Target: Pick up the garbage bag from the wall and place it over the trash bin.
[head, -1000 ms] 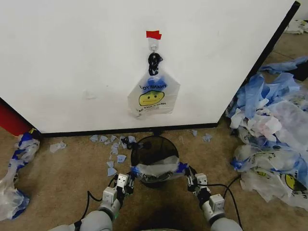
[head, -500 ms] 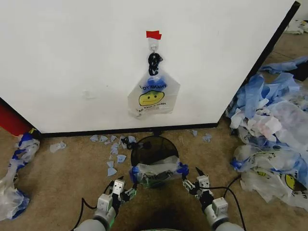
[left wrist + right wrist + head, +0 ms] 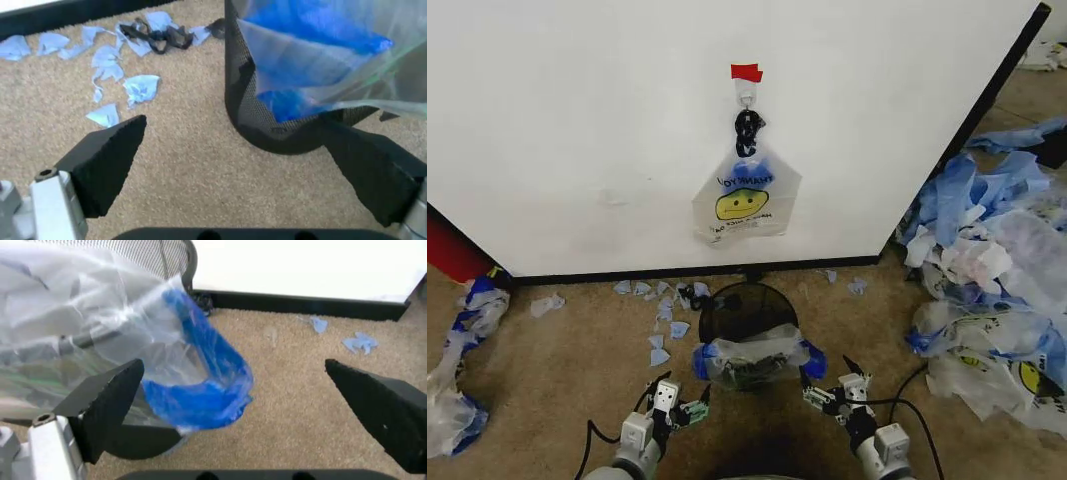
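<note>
A translucent garbage bag (image 3: 752,357) with blue handles lies draped over the near rim of the black wire-mesh trash bin (image 3: 747,303). Its blue handles hang down the bin's sides (image 3: 313,30) (image 3: 203,390). A second garbage bag (image 3: 745,200) with a yellow smiley hangs from the red-taped hook (image 3: 746,73) on the white wall (image 3: 577,120). My left gripper (image 3: 685,392) (image 3: 232,125) is open just short of the bin's near left side, holding nothing. On the near right side my right gripper (image 3: 827,380) (image 3: 233,365) is likewise open, clear of the bag.
Small blue plastic scraps (image 3: 662,300) litter the carpet along the wall, mostly left of the bin. A big heap of crumpled bags (image 3: 992,270) fills the right side. A red object (image 3: 452,255) stands at the wall's left end, with more bags (image 3: 457,380) on the floor at the left.
Both grippers were at the bag's blue handles at the bin's rim. They have opened and drawn back toward me. The bag stays draped over the bin.
</note>
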You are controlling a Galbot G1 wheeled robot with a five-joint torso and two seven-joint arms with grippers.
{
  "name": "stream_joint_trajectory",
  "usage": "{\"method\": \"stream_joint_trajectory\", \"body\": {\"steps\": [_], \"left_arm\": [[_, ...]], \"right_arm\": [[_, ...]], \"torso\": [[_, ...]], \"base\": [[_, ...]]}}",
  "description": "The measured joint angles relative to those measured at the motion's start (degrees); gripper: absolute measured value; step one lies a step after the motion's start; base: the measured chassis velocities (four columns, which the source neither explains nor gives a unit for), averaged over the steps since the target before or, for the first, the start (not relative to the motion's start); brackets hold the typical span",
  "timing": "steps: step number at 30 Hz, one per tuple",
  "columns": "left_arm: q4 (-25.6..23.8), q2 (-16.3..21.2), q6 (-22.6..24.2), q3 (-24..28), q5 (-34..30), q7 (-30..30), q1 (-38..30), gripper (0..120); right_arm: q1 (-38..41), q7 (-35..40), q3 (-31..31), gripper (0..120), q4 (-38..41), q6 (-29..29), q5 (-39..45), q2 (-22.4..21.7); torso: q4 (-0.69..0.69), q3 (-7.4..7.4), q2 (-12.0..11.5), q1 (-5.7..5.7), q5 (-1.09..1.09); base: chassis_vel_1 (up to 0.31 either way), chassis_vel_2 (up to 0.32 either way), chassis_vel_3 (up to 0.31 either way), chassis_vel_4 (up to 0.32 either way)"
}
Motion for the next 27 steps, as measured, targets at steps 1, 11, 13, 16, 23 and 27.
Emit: {"method": "stream_joint_trajectory", "body": {"steps": [1,11,13,16,23,27], "left_arm": [[-0.02,0.11,0.0,-0.28,0.24,0.0,0.15,100],[-0.76,1.22,0.4,-5.89,1.93,-1.53,3.14,100],[-1.35,1.45,0.48,-8.2,2.36,-2.0,4.53,100],[-2.14,1.56,0.71,-10.98,3.28,-2.79,6.13,100],[-4.88,1.68,2.52,-18.35,4.94,-6.79,8.79,100],[-6.47,1.89,2.41,-19.93,5.07,-7.21,9.78,100]], "right_arm": [[-0.31,-0.09,0.3,100,0.47,0.02,0.0,-0.08],[-3.03,-0.3,1.95,100,3.56,0.51,-0.15,-0.8],[-3.86,-0.36,2.33,100,4.28,0.78,-0.3,-1.03],[-4.57,-0.55,2.9,100,5.0,1.13,-0.51,-1.29],[-6.39,-0.98,4.96,100,8.93,2.5,-1.17,-2.11],[-7.02,-0.79,5.48,100,10.63,2.79,-1.51,-2.32]], "torso": [[0.0,0.0,0.0,0.0,0.0],[0.0,0.0,0.0,0.0,0.0],[0.0,0.0,0.0,0.0,0.0],[0.0,0.0,0.0,0.0,0.01],[0.0,0.0,0.0,0.0,0.01],[0.01,0.0,0.0,0.0,0.01]], "base": [[0.0,0.0,0.0,0.0],[0.0,0.0,0.0,0.0],[0.0,0.0,0.0,0.0],[0.0,0.0,0.0,0.0],[0.0,0.0,0.0,0.0],[0.0,0.0,0.0,0.0]]}}
